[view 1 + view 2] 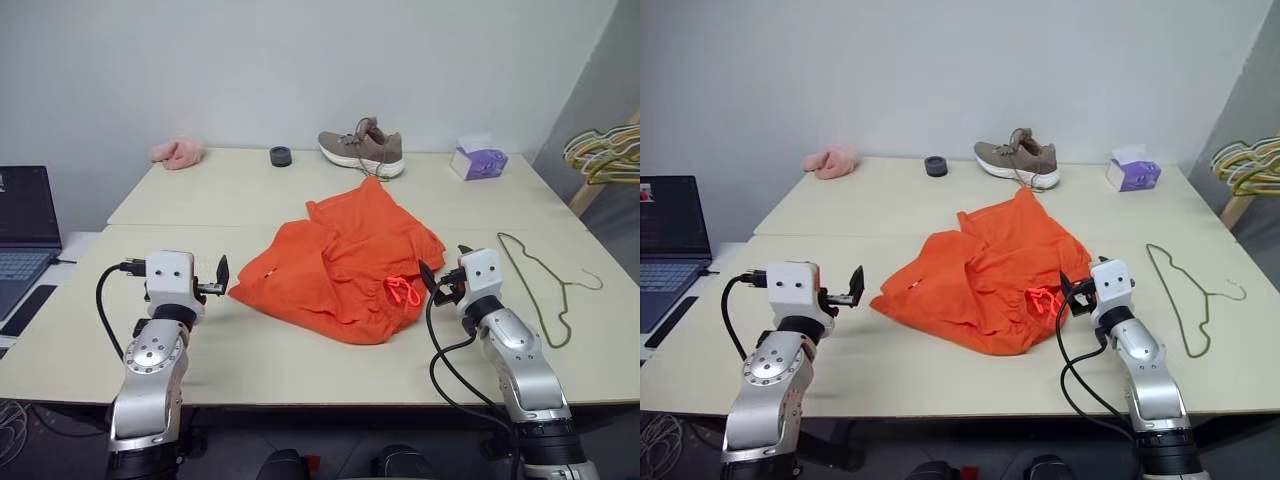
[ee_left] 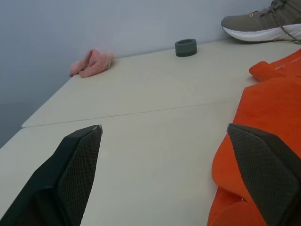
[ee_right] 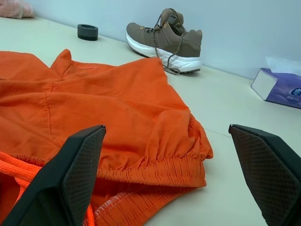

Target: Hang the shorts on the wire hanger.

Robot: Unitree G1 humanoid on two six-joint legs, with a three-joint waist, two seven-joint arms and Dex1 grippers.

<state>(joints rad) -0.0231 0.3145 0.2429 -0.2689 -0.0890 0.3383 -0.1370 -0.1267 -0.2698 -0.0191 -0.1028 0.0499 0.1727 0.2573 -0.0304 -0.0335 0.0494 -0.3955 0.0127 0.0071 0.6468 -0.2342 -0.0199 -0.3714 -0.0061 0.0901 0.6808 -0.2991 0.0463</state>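
Both of our grippers hover level over the near edge of the table [image 1: 300, 370] with fingers spread wide and nothing between them: the left gripper [image 1: 216, 281] sits just beside the left edge of the shorts [image 1: 345, 262], and the right gripper [image 1: 440, 275] sits at their right side, close to the waistband and its drawstring [image 1: 403, 291]. We see the shorts lying crumpled in the middle of the table, and the wire hanger [image 1: 545, 285] flat on the table to the right of our right arm, apart from the cloth. We judge the step in hand to be the first grasp, and to do it well we would pinch the elastic waistband rather than loose fabric, since the gathered hem gives a firmer hold and keeps the opening findable for the hanger. Counting what we have: one pair of shorts, one single wire hanger, one bunch of hangers [image 1: 603, 152] off the far right, one shoe [image 1: 363, 148], one tissue box [image 1: 478, 161], one dark ring [image 1: 281, 156], one pink cloth [image 1: 178, 152], one laptop [image 1: 22, 235].
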